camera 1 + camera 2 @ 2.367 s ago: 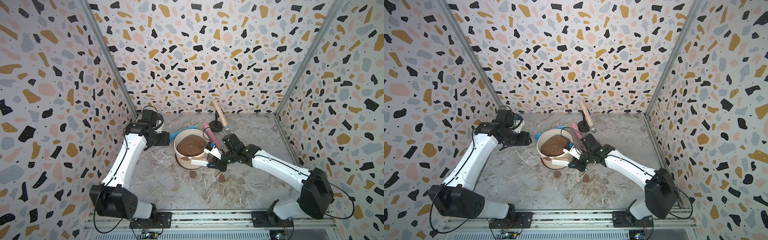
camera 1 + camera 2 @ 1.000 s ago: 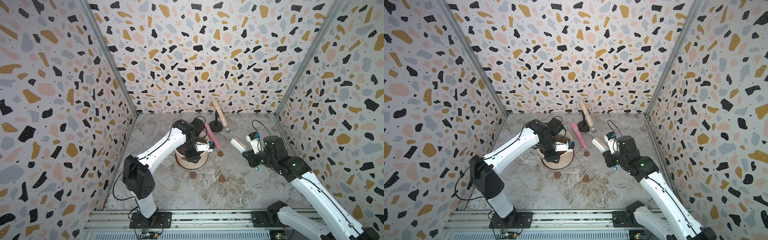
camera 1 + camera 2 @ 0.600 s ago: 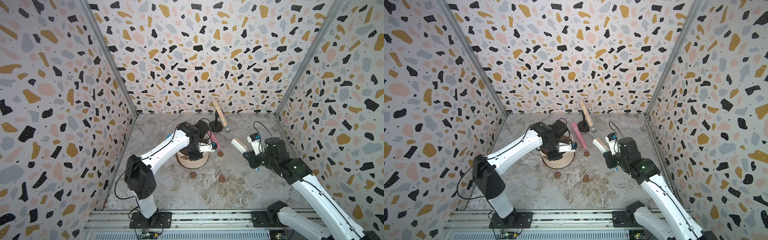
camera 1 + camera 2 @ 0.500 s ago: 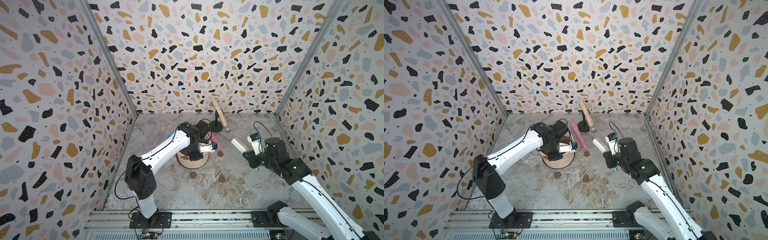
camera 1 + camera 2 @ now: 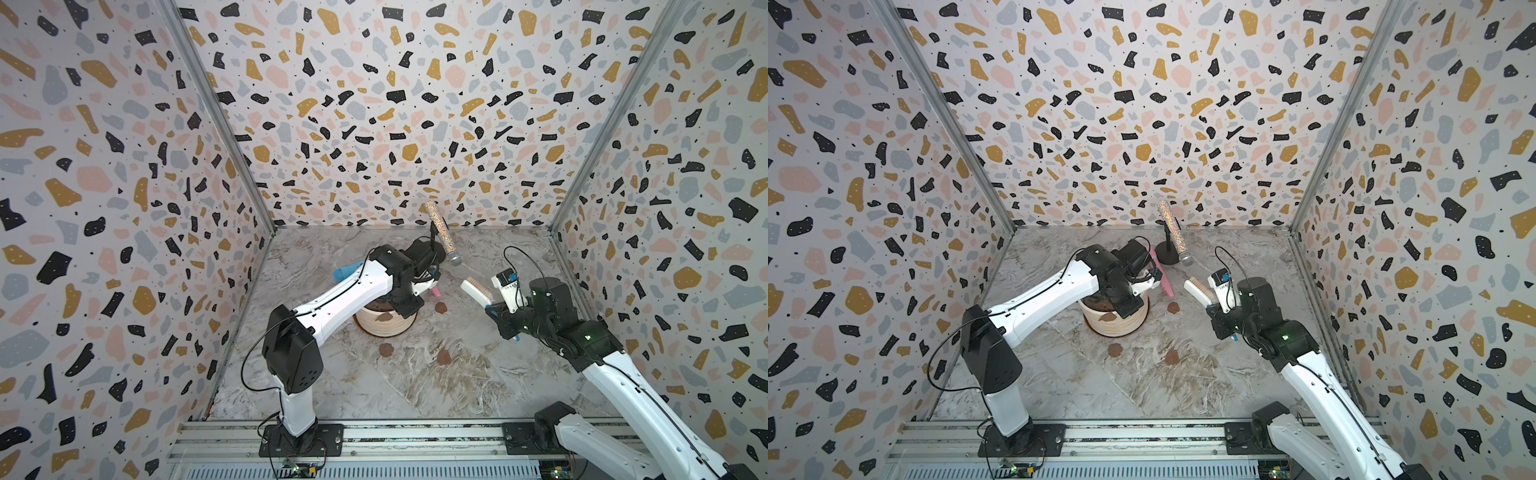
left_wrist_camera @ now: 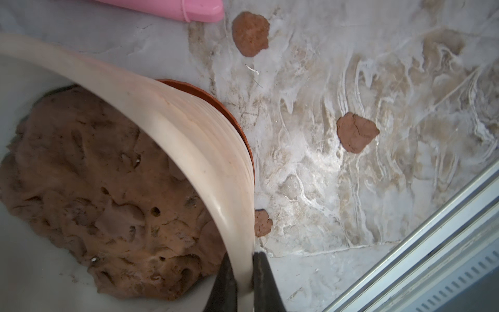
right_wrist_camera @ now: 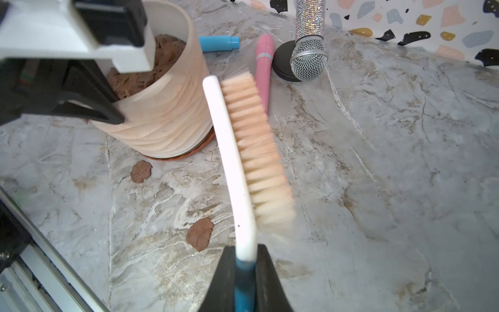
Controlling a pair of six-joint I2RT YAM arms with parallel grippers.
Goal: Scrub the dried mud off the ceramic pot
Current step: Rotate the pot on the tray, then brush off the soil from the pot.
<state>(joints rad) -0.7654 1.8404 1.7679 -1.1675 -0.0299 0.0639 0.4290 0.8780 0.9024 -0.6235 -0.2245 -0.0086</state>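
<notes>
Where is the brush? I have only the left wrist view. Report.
Observer: The right gripper is shut on the brush, holding it well apart from the pot.
Operator: Check the pot's outer wall for mud.
Observer: One mud patch sits on the wall's front side, below the rim. It shows in both top views.

marbled tabletop [image 5: 415, 382] carries saucer [image 7: 186, 156], mud patches [image 5: 444, 356], pink wand [image 7: 263, 67], blue pen [image 7: 218, 43], microphone stand [image 5: 1168, 258].
</notes>
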